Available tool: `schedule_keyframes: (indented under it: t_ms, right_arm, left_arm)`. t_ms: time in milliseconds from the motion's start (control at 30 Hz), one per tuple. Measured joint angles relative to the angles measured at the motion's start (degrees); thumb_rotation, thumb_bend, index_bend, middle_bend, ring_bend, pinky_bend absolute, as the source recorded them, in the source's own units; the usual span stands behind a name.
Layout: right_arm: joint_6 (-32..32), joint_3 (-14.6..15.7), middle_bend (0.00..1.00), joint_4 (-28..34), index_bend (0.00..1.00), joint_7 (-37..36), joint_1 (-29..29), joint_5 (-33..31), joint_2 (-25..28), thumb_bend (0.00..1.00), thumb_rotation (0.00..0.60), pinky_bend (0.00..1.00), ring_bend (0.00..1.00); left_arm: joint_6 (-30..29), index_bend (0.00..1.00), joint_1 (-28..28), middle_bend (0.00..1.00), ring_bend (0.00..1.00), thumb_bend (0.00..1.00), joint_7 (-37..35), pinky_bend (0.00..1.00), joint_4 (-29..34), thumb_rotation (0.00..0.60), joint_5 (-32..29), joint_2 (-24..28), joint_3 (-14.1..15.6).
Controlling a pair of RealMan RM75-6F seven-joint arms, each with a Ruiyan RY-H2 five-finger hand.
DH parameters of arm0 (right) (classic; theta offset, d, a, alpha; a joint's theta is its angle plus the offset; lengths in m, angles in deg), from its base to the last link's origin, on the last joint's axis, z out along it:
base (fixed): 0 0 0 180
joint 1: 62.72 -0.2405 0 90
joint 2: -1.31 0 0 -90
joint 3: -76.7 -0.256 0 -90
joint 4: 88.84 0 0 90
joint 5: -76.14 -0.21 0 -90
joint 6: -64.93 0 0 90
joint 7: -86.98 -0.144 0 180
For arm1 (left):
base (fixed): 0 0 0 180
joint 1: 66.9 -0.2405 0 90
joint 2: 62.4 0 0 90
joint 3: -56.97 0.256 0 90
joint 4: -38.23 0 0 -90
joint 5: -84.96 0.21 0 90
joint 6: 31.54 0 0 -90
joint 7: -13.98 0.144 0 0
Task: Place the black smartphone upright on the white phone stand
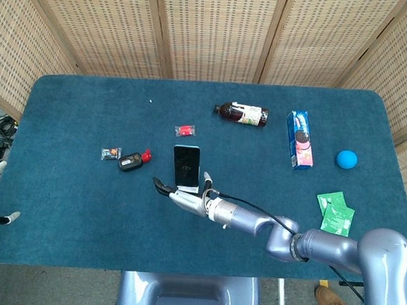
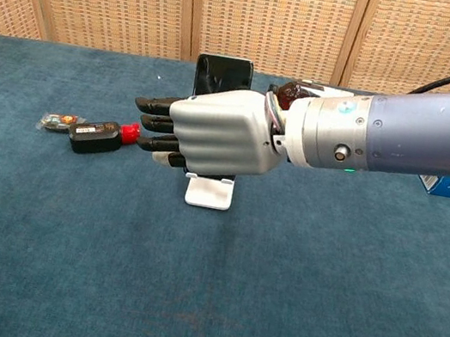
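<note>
The black smartphone [image 1: 186, 166] stands upright on the white phone stand [image 2: 209, 192] near the middle of the table, screen facing me; its top [image 2: 224, 74] shows above my right hand in the chest view. My right hand [image 2: 213, 136] is just in front of the phone with its fingers [image 2: 159, 106] stretched out to the left and apart, holding nothing. In the head view the right hand [image 1: 184, 200] lies low at the foot of the stand. It hides the phone's lower half in the chest view. My left hand shows only at the far left edge of the head view.
Left of the stand lie a black device with a red cap [image 1: 130, 161] and a small wrapper [image 1: 111, 153]. A red wrapper [image 1: 185, 130], a bottle [image 1: 242, 114], a cookie box [image 1: 300, 138], a blue ball [image 1: 346, 159] and green packets [image 1: 335, 212] lie behind and to the right.
</note>
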State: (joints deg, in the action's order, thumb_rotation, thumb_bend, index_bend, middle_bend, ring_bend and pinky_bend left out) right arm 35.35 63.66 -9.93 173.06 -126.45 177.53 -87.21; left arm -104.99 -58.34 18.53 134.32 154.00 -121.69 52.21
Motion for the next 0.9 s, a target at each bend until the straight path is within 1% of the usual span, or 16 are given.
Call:
schedule_keyframes:
  t_ms: [167, 267, 367, 467, 500, 533, 600, 733, 800, 900]
  right_arm:
    - [-2.8, -0.5, 0.06, 3.0, 0.08, 0.0, 1.7, -0.9, 2.5, 0.22, 0.6, 0.09, 0.1]
    - [-7.8, -0.7, 0.06, 5.9, 0.07, -3.0, 4.3, -1.1, 5.6, 0.22, 0.6, 0.09, 0.1]
    - [-15.7, -0.1, 0.04, 8.0, 0.06, -10.1, 7.9, -0.8, 8.9, 0.18, 0.6, 0.04, 0.09]
    - [-26.0, 0.7, 0.0, 10.4, 0.02, -19.5, 14.0, -1.4, 11.8, 0.07, 0.6, 0.0, 0.02]
    - [-30.2, 0.9, 0.0, 11.8, 0.0, -23.7, 17.0, -2.8, 12.8, 0.03, 0.6, 0.0, 0.0]
    - [-33.1, 1.1, 0.0, 12.9, 0.0, -26.9, 19.3, -4.1, 13.6, 0.01, 0.6, 0.0, 0.0]
    - [-38.8, 1.8, 0.0, 15.6, 0.0, -34.1, 25.0, -8.1, 15.7, 0.0, 0.6, 0.0, 0.0]
    - [-45.6, 4.0, 0.0, 20.0, 0.0, -44.7, 34.7, -14.6, 19.5, 0.0, 0.6, 0.0, 0.0]
    - [-47.9, 5.2, 0.0, 21.1, 0.0, -49.3, 37.9, -16.2, 20.7, 0.0, 0.6, 0.0, 0.0]
    - [-50.5, 6.6, 0.0, 20.9, 0.0, -55.9, 41.2, -17.1, 21.3, 0.0, 0.6, 0.0, 0.0]
  left_arm:
    - [-0.5, 0.0, -0.2, 0.0, 0.0, 0.0, -0.2, 0.0, 0.3, 0.6, 0.8, 0.1, 0.2]
    - [-1.6, 0.0, -0.4, 0.0, 0.0, 0.0, -0.6, 0.0, 0.6, 0.6, 2.1, 0.2, 0.3]
    - [-3.0, 0.0, -0.8, 0.0, 0.0, 0.0, -1.1, 0.0, 0.8, 0.6, 3.9, 0.1, 0.4]
    - [-4.7, 0.0, -1.3, 0.0, 0.0, 0.0, -1.8, 0.0, 1.0, 0.6, 5.9, 0.1, 0.6]
    - [-5.2, 0.0, -1.4, 0.0, 0.0, 0.0, -1.9, 0.0, 1.1, 0.6, 6.4, 0.1, 0.7]
    - [-5.8, 0.0, -1.7, 0.0, 0.0, 0.0, -2.2, 0.0, 1.3, 0.6, 7.0, 0.1, 0.8]
    - [-6.5, 0.0, -1.9, 0.0, 0.0, 0.0, -2.4, 0.0, 1.4, 0.6, 7.8, 0.1, 0.9]
    - [-7.8, 0.0, -2.3, 0.0, 0.0, 0.0, -2.9, 0.0, 1.1, 0.6, 9.3, -0.3, 1.0]
    - [-8.7, 0.0, -2.5, 0.0, 0.0, 0.0, -3.2, 0.0, 0.9, 0.6, 10.4, -0.5, 1.1]
    - [-10.1, 0.0, -3.0, 0.0, 0.0, 0.0, -4.0, 0.0, 0.6, 0.6, 11.8, -0.8, 1.3]
